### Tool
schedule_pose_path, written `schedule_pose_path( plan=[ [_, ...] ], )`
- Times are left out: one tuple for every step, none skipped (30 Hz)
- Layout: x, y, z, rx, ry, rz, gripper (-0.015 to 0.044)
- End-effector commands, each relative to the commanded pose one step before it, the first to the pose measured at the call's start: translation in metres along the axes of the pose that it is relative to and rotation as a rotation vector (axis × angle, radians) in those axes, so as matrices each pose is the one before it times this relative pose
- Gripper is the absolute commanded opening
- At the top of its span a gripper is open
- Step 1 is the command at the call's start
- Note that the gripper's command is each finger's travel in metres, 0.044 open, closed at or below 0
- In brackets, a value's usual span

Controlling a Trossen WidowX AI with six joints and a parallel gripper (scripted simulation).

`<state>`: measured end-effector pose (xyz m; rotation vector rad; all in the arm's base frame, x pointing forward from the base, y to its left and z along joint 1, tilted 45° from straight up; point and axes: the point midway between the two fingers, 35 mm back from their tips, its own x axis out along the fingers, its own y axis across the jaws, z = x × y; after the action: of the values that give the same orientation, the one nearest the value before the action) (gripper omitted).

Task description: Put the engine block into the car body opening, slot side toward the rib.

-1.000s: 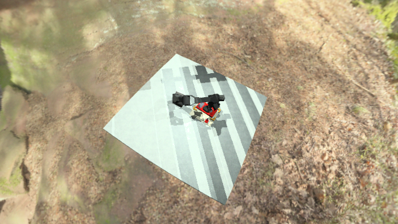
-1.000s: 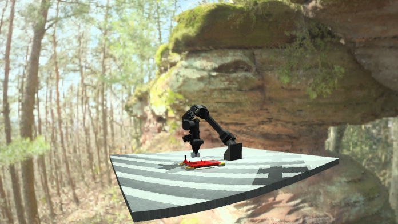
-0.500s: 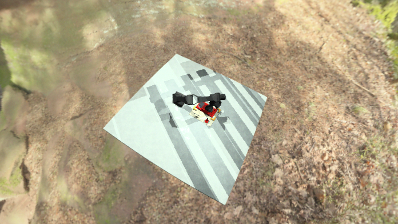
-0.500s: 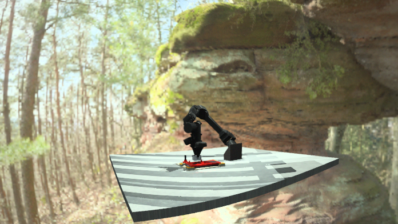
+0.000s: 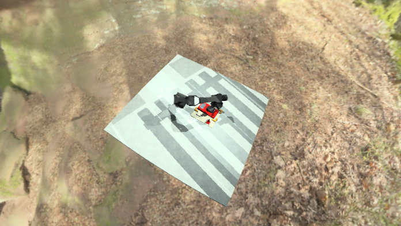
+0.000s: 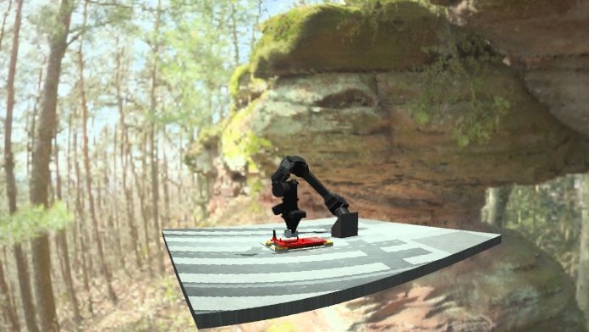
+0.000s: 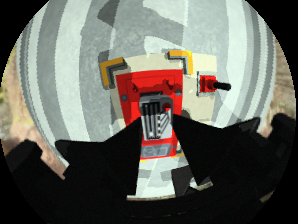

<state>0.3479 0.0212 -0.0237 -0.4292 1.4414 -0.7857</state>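
Note:
My gripper (image 7: 156, 119) (image 6: 291, 229) (image 5: 211, 109) is shut on the grey engine block (image 7: 157, 115) (image 6: 289, 233). It holds the block upright, right over the red car body (image 7: 133, 87) (image 6: 305, 242) (image 5: 204, 106). In the wrist view the block covers the middle of the car body, where the opening is. The block's lower end is at the car body's top; I cannot tell how deep it sits. The car body lies on a cream base plate (image 7: 192, 94) (image 5: 199, 116) with yellow corner marks.
A small red and black peg (image 7: 213, 86) (image 6: 273, 234) (image 5: 208, 122) stands on the base plate beside the car body. The striped grey table (image 5: 173, 150) (image 6: 296, 275) (image 7: 80, 50) carries it all. The arm's base (image 6: 344, 224) stands behind the car.

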Motion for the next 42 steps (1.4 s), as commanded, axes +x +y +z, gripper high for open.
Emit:
schedule_pose_path(
  plan=[
    [0.0004, 0.00112, -0.00061, 0.0062, 0.00253, 0.00344, 0.0159],
    [0.0, 0.0, 0.0, 0.0, 0.0, 0.0, 0.0159],
    [0.0, 0.0, 0.0, 0.0, 0.0, 0.0, 0.0159],
    [0.0, 0.0, 0.0, 0.0, 0.0, 0.0, 0.0159],
    [0.0, 0.0, 0.0, 0.0, 0.0, 0.0, 0.0159],
    [0.0, 0.0, 0.0, 0.0, 0.0, 0.0, 0.0159],
    [0.00021, 0.0006, -0.00033, 0.0027, 0.0, 0.00003, 0.0159],
    [0.00022, 0.0006, -0.00034, 0.0027, 0.0, 0.00003, 0.0159],
    [0.0, 0.0, 0.0, 0.0, 0.0, 0.0, 0.0159],
    [0.00006, 0.00021, -0.00013, -0.0019, 0.0, 0.00001, 0.0159],
    [0.0, 0.0, 0.0, 0.0, 0.0, 0.0, 0.0159],
    [0.0, 0.0, 0.0, 0.0, 0.0, 0.0, 0.0159],
    [-0.00009, -0.00004, 0.00007, -0.0022, 0.0, 0.0, 0.0159],
    [0.0, 0.0, 0.0, 0.0, 0.0, 0.0, 0.0159],
    [0.0, 0.0, 0.0, 0.0, 0.0, 0.0, 0.0159],
    [0.0, 0.0, 0.0, 0.0, 0.0, 0.0, 0.0159],
    [0.0, 0.0, 0.0, 0.0, 0.0, 0.0, 0.0159],
    [0.0, 0.0, 0.0, 0.0, 0.0, 0.0, 0.0159],
    [0.0, 0.0, 0.0, 0.0, 0.0, 0.0, 0.0159],
    [0.0, 0.0, 0.0, 0.0, 0.0, 0.0, 0.0159],
    [0.0, 0.0, 0.0, 0.0, 0.0, 0.0, 0.0159],
    [0.00002, 0.00008, -0.00007, -0.0017, 0.0, 0.0, 0.0159],
    [0.00002, 0.00008, -0.00007, -0.0017, 0.0, 0.0, 0.0159],
    [0.0, 0.0, 0.0, 0.0, 0.0, 0.0, 0.0159],
    [0.00014, -0.00001, 0.00003, -0.0002, 0.0, -0.00001, 0.0159],
    [0.00034, -0.00001, 0.00003, -0.0002, -0.00001, -0.00001, 0.0159],
    [0.00041, -0.00001, 0.00002, -0.0003, -0.00001, -0.00002, 0.0159],
    [0.00044, -0.00001, 0.00002, -0.0003, -0.00001, -0.00002, 0.0159],
    [0.00027, 0.0, -0.00002, -0.0007, 0.0, -0.00001, 0.0159],
    [0.00018, 0.0, 0.0, -0.0006, 0.0, -0.00001, 0.0159],
    [0.00015, -0.00001, 0.00001, -0.0006, 0.0, -0.00001, 0.0159],
    [0.00015, -0.00001, 0.00001, -0.0004, 0.0, -0.00001, 0.0159],
    [0.00016, -0.00001, 0.00001, -0.0002, 0.0, -0.00001, 0.0159],
    [0.00016, -0.00001, 0.00001, 0.0, 0.0, -0.00001, 0.0159],
    [0.00016, 0.0, 0.0, 0.0001, 0.0, -0.00001, 0.0159],
    [0.00016, 0.0, 0.0, 0.0002, 0.0, -0.00001, 0.0159],
    [0.00017, 0.0, 0.0, 0.0002, 0.0, -0.00001, 0.0159],
    [0.00017, 0.0, 0.0, 0.0003, 0.0, -0.00001, 0.0159],
    [0.00017, 0.0, 0.0, 0.0002, 0.0, -0.00001, 0.0159],
    [0.00015, 0.00004, 0.00014, 0.0002, -0.00001, 0.0, 0.0159],
    [0.00018, 0.00002, 0.00007, 0.0002, -0.00001, -0.00001, 0.0159],
    [0.00017, 0.00001, 0.00003, 0.0002, 0.0, -0.00001, 0.0159]
  ],
)
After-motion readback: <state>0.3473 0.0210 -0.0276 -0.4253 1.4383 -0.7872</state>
